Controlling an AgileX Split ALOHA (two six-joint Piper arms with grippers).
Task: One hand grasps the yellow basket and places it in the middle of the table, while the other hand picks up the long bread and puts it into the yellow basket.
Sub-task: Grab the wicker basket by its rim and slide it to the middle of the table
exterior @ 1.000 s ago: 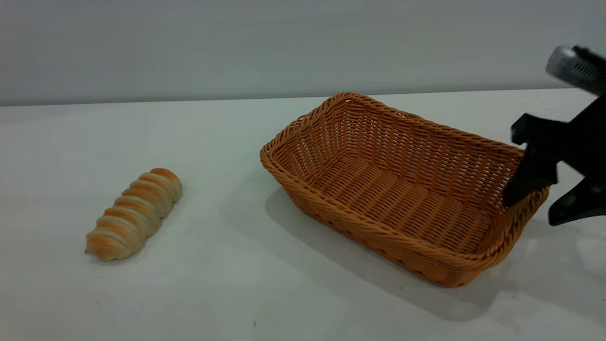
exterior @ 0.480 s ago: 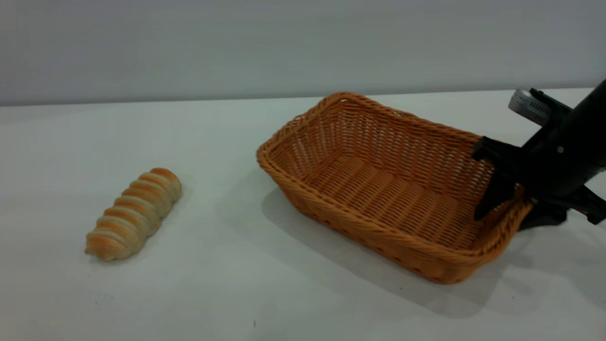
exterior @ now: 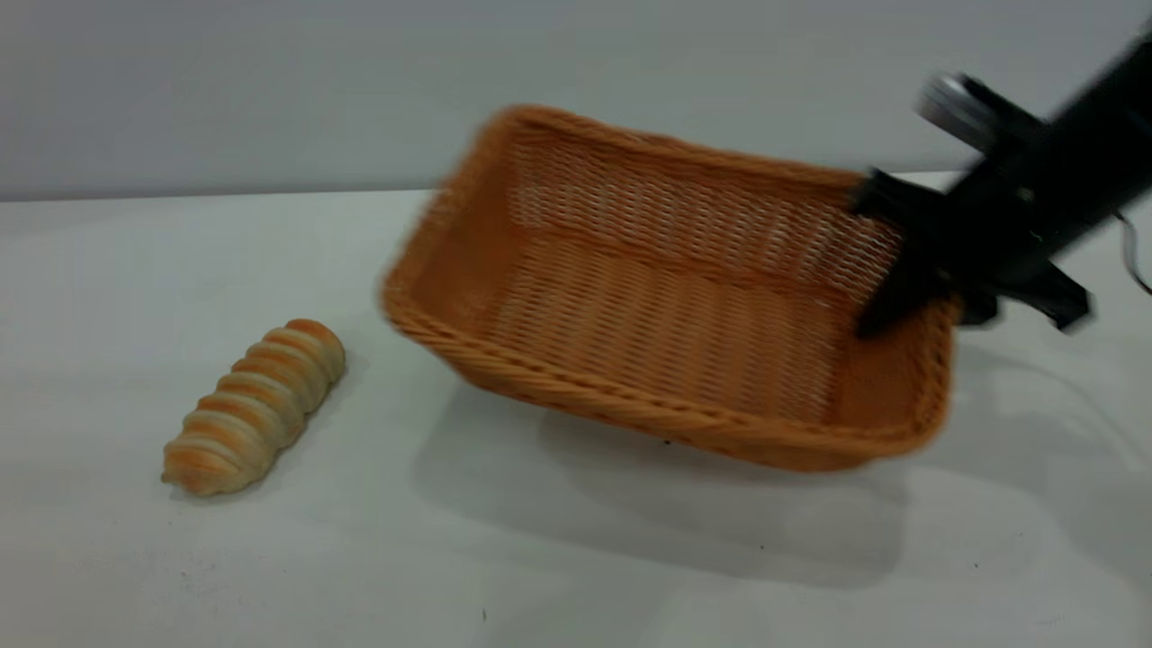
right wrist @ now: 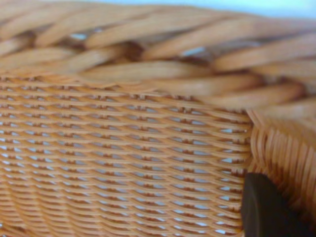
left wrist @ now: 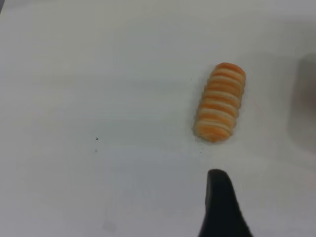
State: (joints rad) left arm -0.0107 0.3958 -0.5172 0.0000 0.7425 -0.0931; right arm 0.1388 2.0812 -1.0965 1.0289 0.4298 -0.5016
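The yellow basket (exterior: 648,306) hangs tilted above the white table (exterior: 576,558), its opening turned toward the camera. My right gripper (exterior: 931,310) is shut on the basket's right end wall, with one finger inside and one outside. In the right wrist view the wicker weave (right wrist: 123,148) fills the picture, with one black fingertip (right wrist: 266,207) against it. The long bread (exterior: 256,405) lies on the table at the left, apart from the basket. In the left wrist view the bread (left wrist: 219,101) lies ahead of my left gripper (left wrist: 219,207), which is above the table and not touching it.
A grey wall (exterior: 270,90) runs behind the table's far edge. The basket's shadow (exterior: 666,513) falls on the table under it. A thin cable (exterior: 1134,261) hangs at the right edge.
The right gripper closed on the basket's right end wall, lifted the basket off the table and carried it left and up, tilting it. The bread has not moved.
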